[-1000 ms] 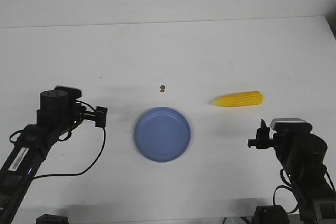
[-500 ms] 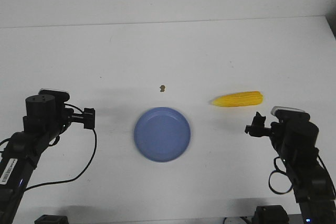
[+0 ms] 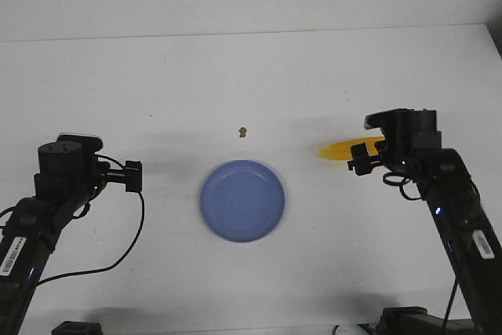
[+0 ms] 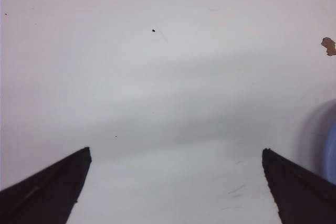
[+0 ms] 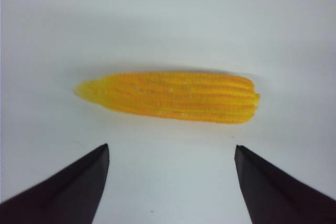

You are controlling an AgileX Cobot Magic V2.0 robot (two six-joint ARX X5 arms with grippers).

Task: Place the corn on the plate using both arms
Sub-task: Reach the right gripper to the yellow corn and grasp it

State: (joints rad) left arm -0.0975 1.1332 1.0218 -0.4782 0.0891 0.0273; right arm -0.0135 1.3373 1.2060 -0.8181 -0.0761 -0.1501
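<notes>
The yellow corn [image 3: 339,149] lies on the white table to the right of the blue plate [image 3: 242,200], partly hidden by my right arm. In the right wrist view the corn [image 5: 170,97] lies crosswise just beyond the open fingertips, its point toward one side. My right gripper [image 3: 362,161] is open and hovers over the corn's near side. My left gripper [image 3: 132,176] is open and empty, left of the plate; the plate's rim [image 4: 331,150] shows at the edge of the left wrist view.
A small brown crumb [image 3: 243,131] lies on the table just beyond the plate; it also shows in the left wrist view [image 4: 329,46]. The table's far edge runs along the back.
My right arm has swung forward and down from the table's near right to over the corn. My left arm pulled back to the left a second ago and has stayed still since.
</notes>
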